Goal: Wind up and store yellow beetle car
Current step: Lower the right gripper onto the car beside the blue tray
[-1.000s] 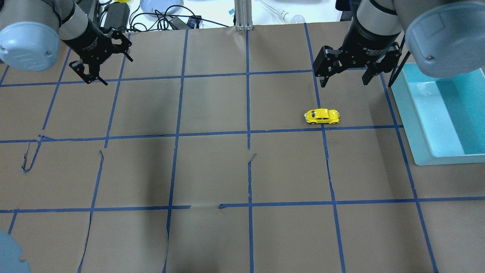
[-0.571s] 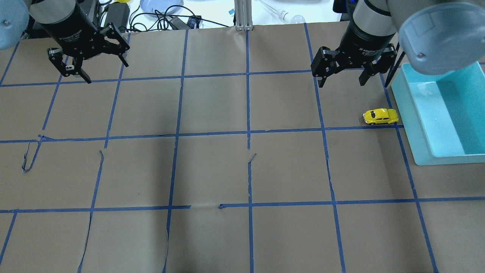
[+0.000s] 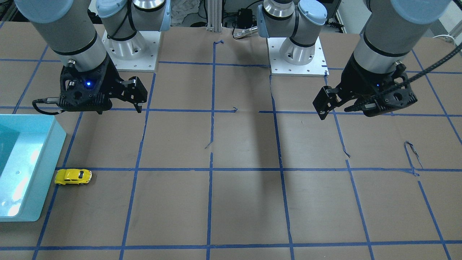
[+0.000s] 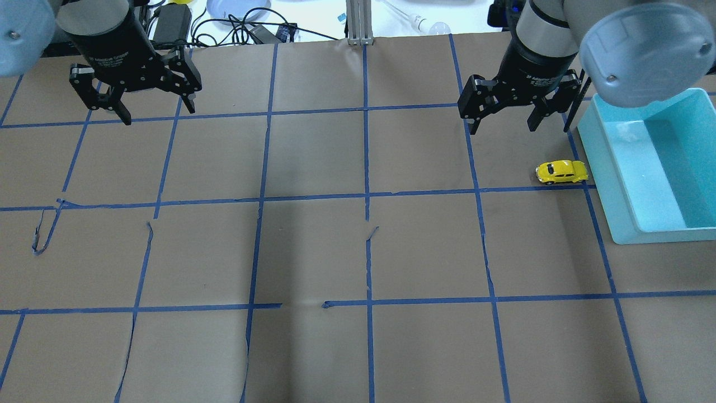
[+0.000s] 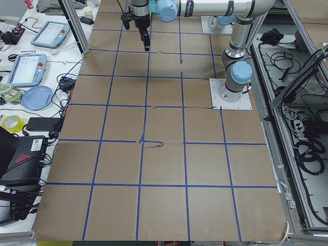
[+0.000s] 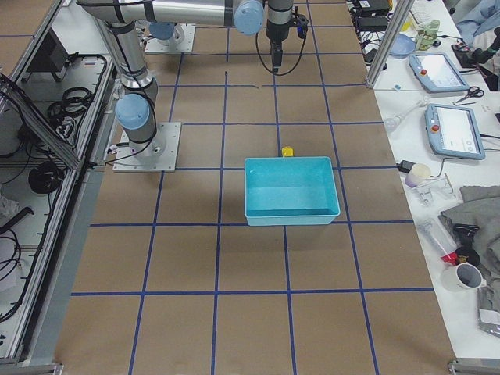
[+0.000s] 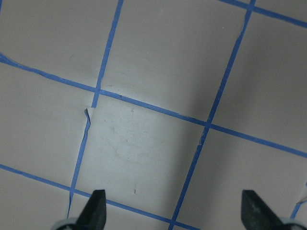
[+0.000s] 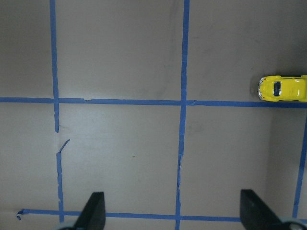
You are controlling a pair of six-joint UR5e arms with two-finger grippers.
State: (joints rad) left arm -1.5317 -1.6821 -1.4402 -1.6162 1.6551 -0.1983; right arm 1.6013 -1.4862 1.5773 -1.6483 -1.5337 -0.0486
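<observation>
The yellow beetle car point(image 4: 562, 172) stands on the brown paper with its nose against the side of the teal bin point(image 4: 615, 190). It also shows in the front view point(image 3: 73, 176) and at the right edge of the right wrist view point(image 8: 283, 88). My right gripper point(image 4: 502, 124) is open and empty, raised above the table behind and to the left of the car; the right wrist view point(image 8: 172, 208) shows its jaws spread wide. My left gripper point(image 4: 159, 113) is open and empty at the far left back, and the left wrist view point(image 7: 173, 208) shows only taped paper.
The teal bin point(image 3: 47, 159) is empty and sits at the table's right edge. Blue tape lines grid the brown paper, torn in places. Cables, a plate and tablets lie beyond the back edge.
The car rolled right from on top of a tape line to the bin's side and now stands still. The left gripper turned and shifted left. The right gripper sank slightly.
</observation>
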